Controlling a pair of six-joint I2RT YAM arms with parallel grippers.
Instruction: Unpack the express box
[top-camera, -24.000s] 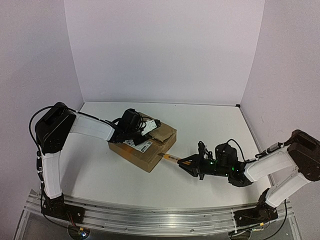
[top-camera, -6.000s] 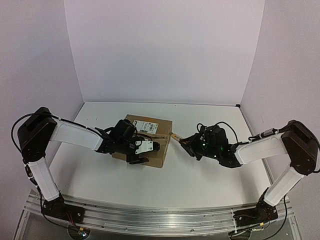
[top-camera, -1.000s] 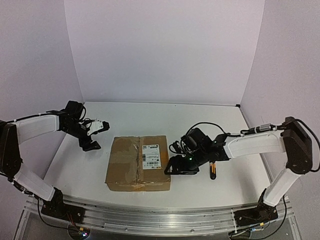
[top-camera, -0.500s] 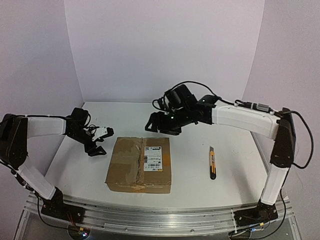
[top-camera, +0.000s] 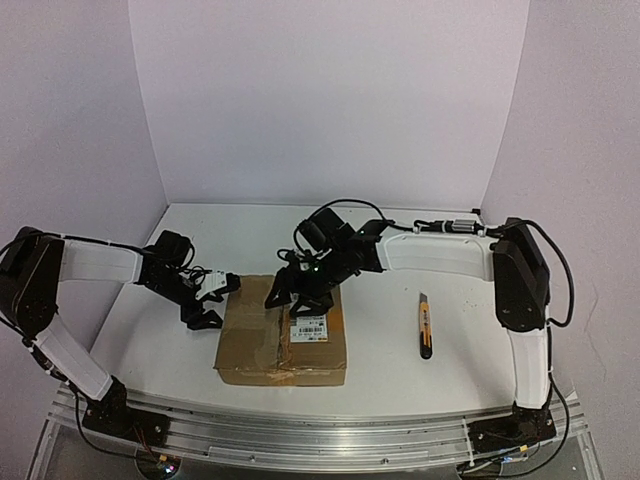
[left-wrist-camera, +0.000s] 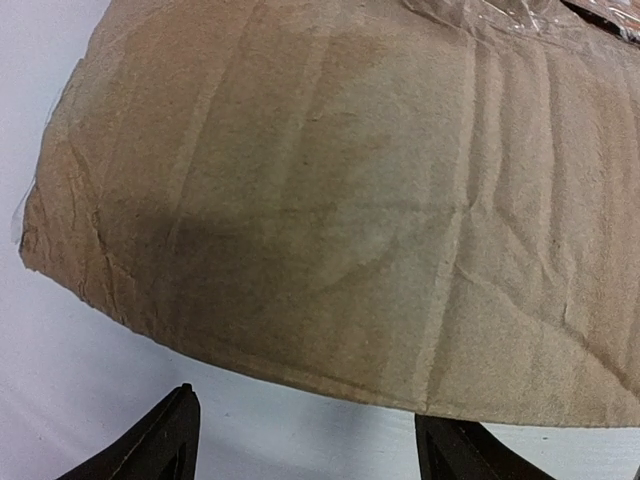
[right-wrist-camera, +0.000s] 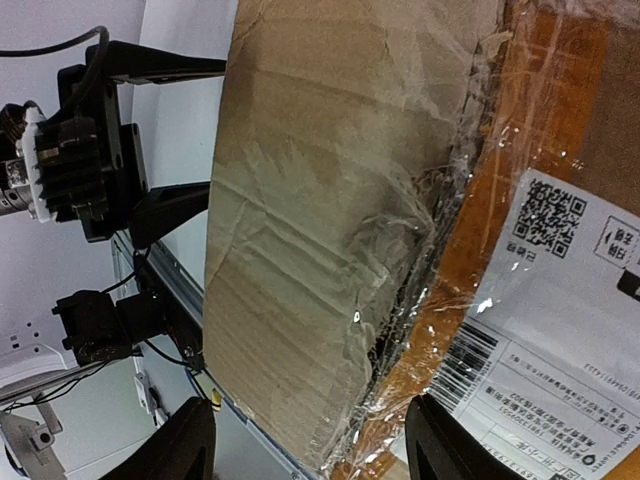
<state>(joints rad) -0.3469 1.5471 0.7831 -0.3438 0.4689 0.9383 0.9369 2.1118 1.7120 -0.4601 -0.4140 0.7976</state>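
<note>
The express box (top-camera: 283, 335) is set flat at mid-table (top-camera: 400, 262), taped seam (right-wrist-camera: 425, 240) upward. It is flanked by the left gripper (top-camera: 213, 298) and overhung by the right gripper (top-camera: 296, 296), both spread and empty, seemingly for prying flaps.

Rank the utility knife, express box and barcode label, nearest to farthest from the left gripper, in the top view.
1. express box, beside the left gripper.
2. barcode label, right part of the box top.
3. utility knife, far right.

Express box (left-wrist-camera: 330, 220) cropped in wrist views.
</note>
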